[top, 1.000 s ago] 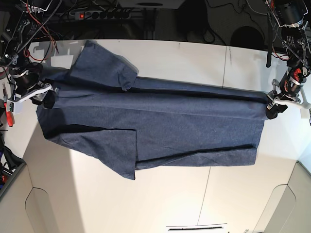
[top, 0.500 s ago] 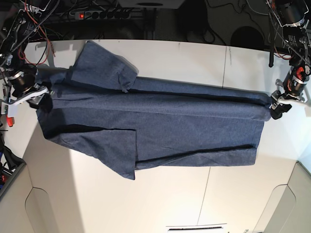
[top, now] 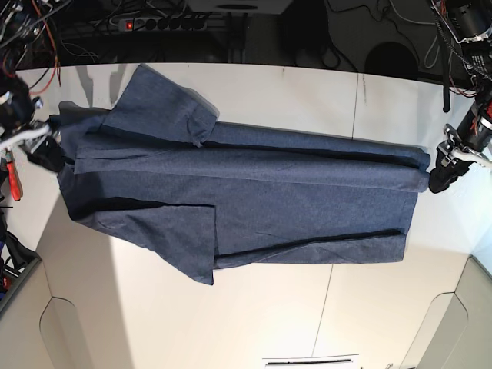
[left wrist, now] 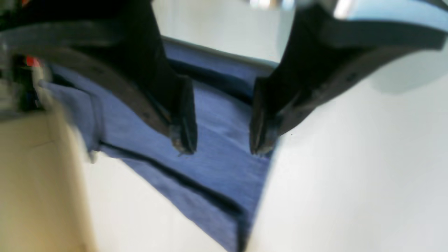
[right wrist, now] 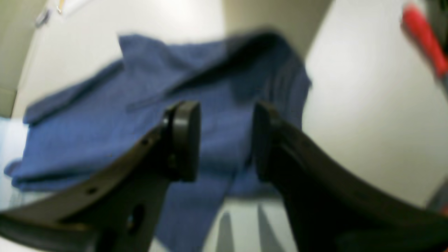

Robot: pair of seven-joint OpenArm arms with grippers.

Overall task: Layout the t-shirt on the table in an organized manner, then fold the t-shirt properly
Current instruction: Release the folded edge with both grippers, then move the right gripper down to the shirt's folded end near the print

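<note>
Partly folded, the t-shirt (top: pixel 254 192) hides any lettering; wrist views are blurred.

- Blurred navy t-shirt (right wrist: pixel 115 140) spread across frame centre and left, on white table (right wrist: pixel 367 122).
- Right gripper (right wrist: pixel 225 140) in foreground, jaws apart, nothing between.
- Red object (right wrist: pixel 423 38) at upper right, too blurred to identify.

Black curved claw fingers (right wrist: pixel 185 140) with flat pads — small screw holes; red-and-black wiring on arms.
</note>
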